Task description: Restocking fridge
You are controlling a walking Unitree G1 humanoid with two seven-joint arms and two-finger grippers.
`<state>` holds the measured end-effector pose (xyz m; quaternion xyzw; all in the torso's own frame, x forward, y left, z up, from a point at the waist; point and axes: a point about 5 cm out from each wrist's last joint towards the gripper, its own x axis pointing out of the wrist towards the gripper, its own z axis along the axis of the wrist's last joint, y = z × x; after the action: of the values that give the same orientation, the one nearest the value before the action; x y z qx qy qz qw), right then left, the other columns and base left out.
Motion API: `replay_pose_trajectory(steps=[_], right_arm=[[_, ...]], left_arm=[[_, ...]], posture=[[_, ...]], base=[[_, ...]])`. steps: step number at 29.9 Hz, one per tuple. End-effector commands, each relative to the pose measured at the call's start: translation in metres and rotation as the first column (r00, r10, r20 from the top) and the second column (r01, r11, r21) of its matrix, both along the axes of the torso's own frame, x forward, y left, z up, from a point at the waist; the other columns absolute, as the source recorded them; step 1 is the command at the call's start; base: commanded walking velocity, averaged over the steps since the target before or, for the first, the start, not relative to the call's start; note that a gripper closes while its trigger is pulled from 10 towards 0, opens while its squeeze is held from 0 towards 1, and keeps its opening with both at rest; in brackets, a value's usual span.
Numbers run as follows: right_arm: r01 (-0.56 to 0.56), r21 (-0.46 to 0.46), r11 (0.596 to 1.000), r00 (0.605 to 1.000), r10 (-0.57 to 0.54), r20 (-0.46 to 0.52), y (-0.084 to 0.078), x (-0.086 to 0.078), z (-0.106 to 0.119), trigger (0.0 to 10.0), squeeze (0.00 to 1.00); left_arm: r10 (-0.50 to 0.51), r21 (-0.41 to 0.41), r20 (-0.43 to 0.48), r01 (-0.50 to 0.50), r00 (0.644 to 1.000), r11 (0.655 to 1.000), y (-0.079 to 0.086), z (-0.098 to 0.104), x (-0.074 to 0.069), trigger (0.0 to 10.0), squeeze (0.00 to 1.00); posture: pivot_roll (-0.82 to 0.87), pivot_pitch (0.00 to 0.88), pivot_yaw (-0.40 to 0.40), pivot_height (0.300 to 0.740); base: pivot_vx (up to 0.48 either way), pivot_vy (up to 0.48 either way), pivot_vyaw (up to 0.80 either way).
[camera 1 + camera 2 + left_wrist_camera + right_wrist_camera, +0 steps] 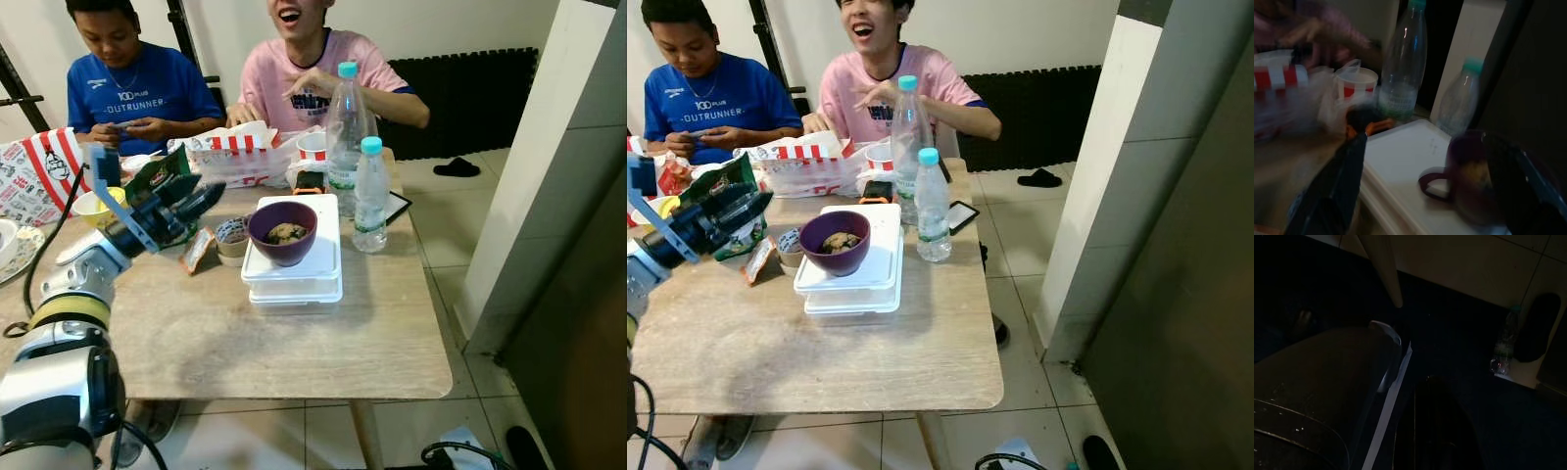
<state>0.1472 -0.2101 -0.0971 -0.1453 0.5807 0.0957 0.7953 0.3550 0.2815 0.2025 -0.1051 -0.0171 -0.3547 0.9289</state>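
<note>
A purple bowl (285,231) with food in it stands on a stack of white lidded containers (294,272) in the middle of the wooden table (294,343). Just right of it stand a small water bottle (370,196) and, behind that, a tall water bottle (348,122). My left gripper (191,204) hovers over the table to the left of the bowl, open. In the left wrist view the bowl (1474,176) sits ahead, off to the right, partly behind the right black finger, untouched. The right arm hangs low; its wrist view is dark, with floor tiles and a table leg (1383,269).
Two people sit at the far side behind red-and-white food boxes (230,152). A small cup (232,235), a green snack bag (157,176) and a yellow cup (93,206) lie near my left gripper. A phone (397,204) lies by the bottles. A white wall (549,166) stands to the right.
</note>
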Motion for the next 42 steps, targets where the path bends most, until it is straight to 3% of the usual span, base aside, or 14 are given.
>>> replay_pose_trajectory(steps=[1,4,6,12,21,33,42], right_arm=[[-0.004,0.004,1.0,1.0,0.004,0.006,0.002,0.001,0.0,10.0,0.0],[-0.01,-0.001,1.0,1.0,0.01,0.005,0.002,0.0,0.0,10.0,0.0],[-0.012,-0.003,1.0,1.0,0.012,0.004,0.002,0.0,0.0,10.0,0.0],[-0.027,-0.016,1.0,1.0,0.027,0.0,0.0,0.0,0.0,10.0,0.0],[-0.027,-0.018,0.999,1.0,0.027,0.002,0.0,0.001,0.0,10.0,0.0],[-0.024,-0.017,1.0,1.0,0.024,0.002,-0.001,0.001,0.0,10.0,0.0],[-0.021,-0.014,1.0,1.0,0.021,0.002,0.0,0.001,0.0,10.0,0.0]], left_arm=[[0.06,0.109,-0.027,-0.057,0.998,0.992,0.009,-0.003,-0.002,10.0,0.0],[0.076,0.216,-0.004,-0.073,0.997,0.974,0.003,-0.005,0.003,10.0,0.0],[0.076,0.236,0.009,-0.077,0.997,0.969,0.001,-0.005,0.004,10.0,0.0],[-0.027,0.35,0.006,0.023,1.0,0.936,-0.014,-0.01,0.006,10.0,0.0],[-0.067,0.382,-0.015,0.067,0.998,0.922,-0.018,-0.017,0.004,10.0,0.0],[-0.033,0.413,-0.022,0.039,0.999,0.91,-0.021,-0.026,0.005,10.0,0.0],[-0.134,0.374,-0.031,0.136,0.99,0.917,-0.032,-0.029,0.003,10.0,0.0]], posture=[[-0.02,0.0,0.073,0.74],[-0.02,0.0,0.069,0.74],[-0.02,0.0,0.066,0.74],[-0.03,0.0,0.059,0.74],[-0.03,0.0,0.051,0.74],[-0.03,0.0,0.053,0.74],[-0.03,0.0,0.057,0.74]], base=[[0.0,0.0,0.0],[0.0,0.0,0.0],[0.0,0.0,0.0],[0.0,0.0,0.0],[0.0,0.0,0.0],[0.0,0.0,0.0],[0.0,0.0,0.0]])
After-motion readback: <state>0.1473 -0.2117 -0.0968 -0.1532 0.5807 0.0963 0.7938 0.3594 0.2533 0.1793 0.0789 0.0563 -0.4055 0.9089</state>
